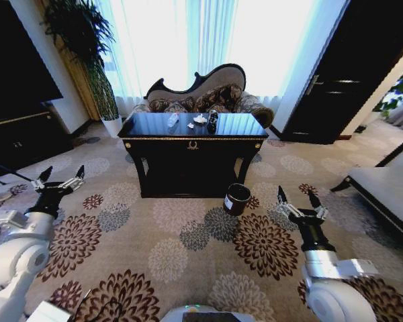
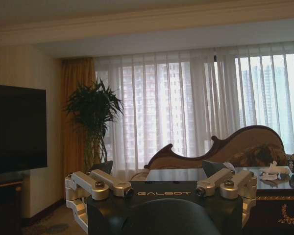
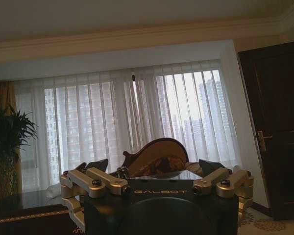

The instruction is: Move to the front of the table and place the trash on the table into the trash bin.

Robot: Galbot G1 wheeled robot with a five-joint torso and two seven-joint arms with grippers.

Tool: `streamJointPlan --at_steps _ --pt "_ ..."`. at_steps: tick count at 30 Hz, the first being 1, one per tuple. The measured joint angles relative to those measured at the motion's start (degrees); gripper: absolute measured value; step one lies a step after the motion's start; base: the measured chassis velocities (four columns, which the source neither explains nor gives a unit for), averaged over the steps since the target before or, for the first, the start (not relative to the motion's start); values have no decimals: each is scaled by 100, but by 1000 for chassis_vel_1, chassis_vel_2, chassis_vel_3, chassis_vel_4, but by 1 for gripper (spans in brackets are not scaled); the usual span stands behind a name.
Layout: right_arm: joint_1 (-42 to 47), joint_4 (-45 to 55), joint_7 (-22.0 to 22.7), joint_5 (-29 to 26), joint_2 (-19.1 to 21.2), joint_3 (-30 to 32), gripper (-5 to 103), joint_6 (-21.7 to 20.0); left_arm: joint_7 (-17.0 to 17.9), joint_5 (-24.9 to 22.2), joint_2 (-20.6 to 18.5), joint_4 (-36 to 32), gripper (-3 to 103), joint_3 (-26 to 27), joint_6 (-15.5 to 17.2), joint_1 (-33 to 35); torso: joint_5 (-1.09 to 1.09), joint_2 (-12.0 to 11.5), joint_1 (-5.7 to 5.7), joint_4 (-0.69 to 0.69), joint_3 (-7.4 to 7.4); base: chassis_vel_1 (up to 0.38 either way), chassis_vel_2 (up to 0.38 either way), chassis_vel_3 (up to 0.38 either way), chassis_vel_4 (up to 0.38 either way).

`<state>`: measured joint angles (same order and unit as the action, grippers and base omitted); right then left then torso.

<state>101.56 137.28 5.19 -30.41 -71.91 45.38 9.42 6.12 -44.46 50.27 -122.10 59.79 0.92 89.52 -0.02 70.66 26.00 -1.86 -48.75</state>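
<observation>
Left gripper (image 1: 62, 176): it hangs over the carpet, well apart from the table and to the robot's left; the fingers are spread wide and hold nothing.
Right gripper (image 1: 296, 198): it hangs over the carpet on the robot's right, near the bin; the fingers are wide open too, with nothing between them.
Trash bin (image 1: 236, 199): one, black with a white label, standing on the carpet just before the table's front right leg and tilted a little.
Table (image 1: 192, 141): one, glossy black with gold trim and a gold emblem at the middle of the front edge.
Trash, counted: one clear bottle (image 1: 172, 121) near the far edge, left of middle; one white tissue wad (image 1: 199, 119) at the middle of the far edge; one smaller white piece (image 1: 191, 125) beside it; one dark cup (image 1: 212, 121) right of the wad.
Hard to make out: the cup is dark on a dark top, so its shape is unclear.
Room: patterned floral carpet (image 1: 168, 255), a sofa (image 1: 208, 94) behind the table, white curtains (image 1: 208, 40), one tall plant (image 1: 87, 47) by the far left corner.
</observation>
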Motion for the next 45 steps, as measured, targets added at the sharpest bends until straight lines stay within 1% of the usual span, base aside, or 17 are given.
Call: streamJointPlan --at_steps 8,12,16,23,28,45 --pt "-1 -2 -19 23 -13 -37 100 8 -8 30 23 -24 100 -30 0 6 1 0 1 1 0 -162 168 178 -161" --pt "1 17 -19 41 -15 -37 100 8 -10 25 38 -28 100 -18 -9 33 1 -1 2 -2 -1 -161 159 165 -176" --pt "-4 24 -19 72 -49 -65 100 8 -24 23 73 -56 100 21 -52 139 1 -1 2 1 -1 -142 154 156 -158" --pt "1 42 -36 83 -65 -104 100 8 -21 28 84 -53 100 29 -55 122 1 -1 0 0 0 -143 146 144 -138" --pt "4 65 -50 120 -91 -105 100 32 0 53 188 -60 100 -1 -55 140 1 -1 0 1 0 -139 149 148 -142" --pt "3 17 -103 91 -102 -132 100 50 -2 58 191 -87 100 -27 -14 124 1 0 0 1 0 -149 152 152 -148"
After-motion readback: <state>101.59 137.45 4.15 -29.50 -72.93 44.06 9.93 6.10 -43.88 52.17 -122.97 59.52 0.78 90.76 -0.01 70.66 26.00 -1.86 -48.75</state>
